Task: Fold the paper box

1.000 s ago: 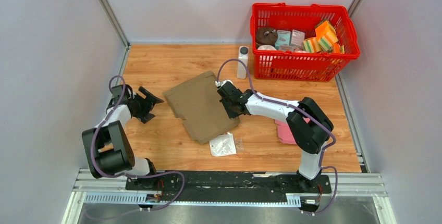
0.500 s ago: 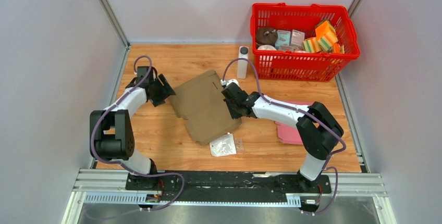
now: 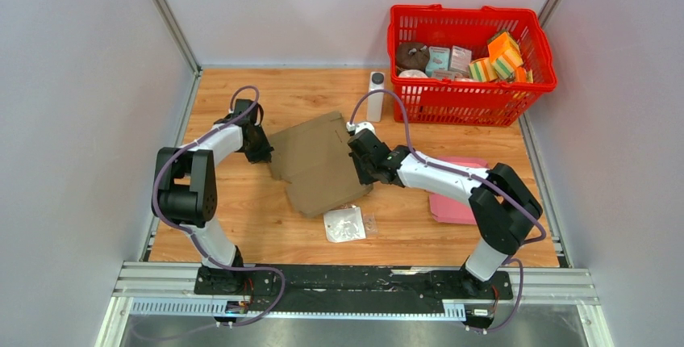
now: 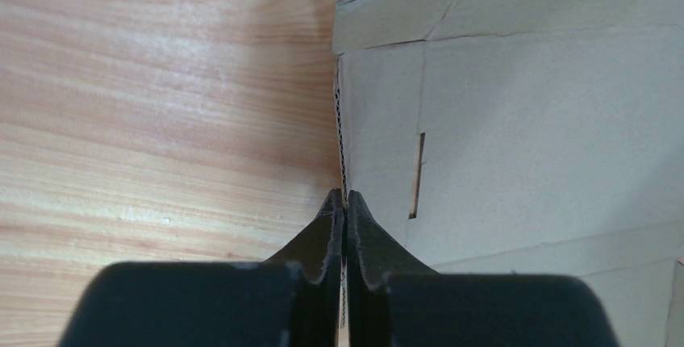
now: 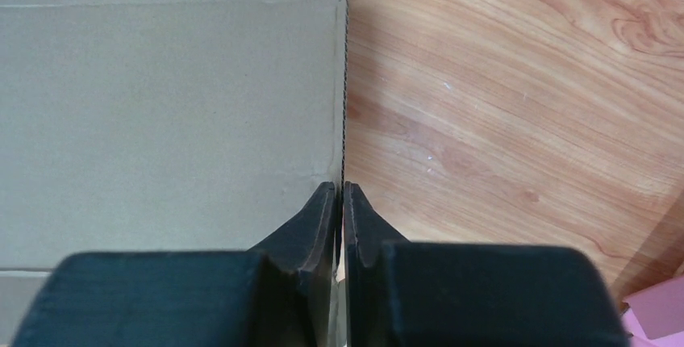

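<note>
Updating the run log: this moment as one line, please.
phase: gripping | left gripper: shut on flat cardboard box, left edge | right gripper: shut on its right edge | fold: not yet done

Both arms stretch far and inward, wrists low; left pincer point(image 4: 344, 200) and right pincer point(image 5: 339, 192) have jaws pinched together.
</note>
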Tool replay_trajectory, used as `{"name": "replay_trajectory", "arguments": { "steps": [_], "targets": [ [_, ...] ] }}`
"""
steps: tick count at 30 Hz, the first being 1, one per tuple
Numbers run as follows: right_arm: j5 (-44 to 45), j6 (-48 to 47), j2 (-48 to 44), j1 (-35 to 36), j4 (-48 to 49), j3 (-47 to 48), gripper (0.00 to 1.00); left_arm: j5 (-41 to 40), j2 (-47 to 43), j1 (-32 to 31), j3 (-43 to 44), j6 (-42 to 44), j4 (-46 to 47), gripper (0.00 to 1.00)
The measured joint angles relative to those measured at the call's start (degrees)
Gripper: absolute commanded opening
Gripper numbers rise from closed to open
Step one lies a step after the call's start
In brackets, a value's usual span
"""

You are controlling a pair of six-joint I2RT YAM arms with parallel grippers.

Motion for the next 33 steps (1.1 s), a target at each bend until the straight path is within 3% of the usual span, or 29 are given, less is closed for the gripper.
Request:
{"name": "replay_trajectory", "arguments": {
  "steps": [1,2,3,5,8,17,25,33],
  "targets": [
    [-0.6,0.0,-0.1,0.0,0.0,0.0,0.20,0.0,0.0,-0.1,0.3,0.9,0.0,0.00],
    [-1.2,-0.2,-0.2,0.0,0.0,0.0,0.36,0.0,0.0,-0.1,0.5,2.0,0.1,0.00],
    [-1.6,-0.5,-0.4,0.0,-0.1,0.0,0.43,0.0,-0.1,-0.1,0.6,2.4,0.1,0.00],
    [-2.7,-2.3,-1.4,0.0,-0.5,0.0,0.54,1.0,-0.9,-0.1,0.3,4.7,0.3,0.00],
    [-3.2,-6.3,-3.4,0.0,-3.5,1.8,0.63,3.1,-4.0,-0.2,-0.5,8.1,0.4,0.00],
    [-10.4,-22.4,1.9,-3.1,-8.6,27.8,0.70,14.6,-12.6,-0.5,-0.6,16.4,2.3,0.00],
    [-29.7,-36.4,18.4,-9.9,-12.9,52.7,0.72,22.0,-20.4,-1.0,-0.7,20.9,6.2,0.00],
    [-39.0,-42.9,25.2,-12.9,-17.0,56.5,0.72,29.7,-22.3,-1.0,-0.2,24.9,8.1,0.00]
  ]
}}
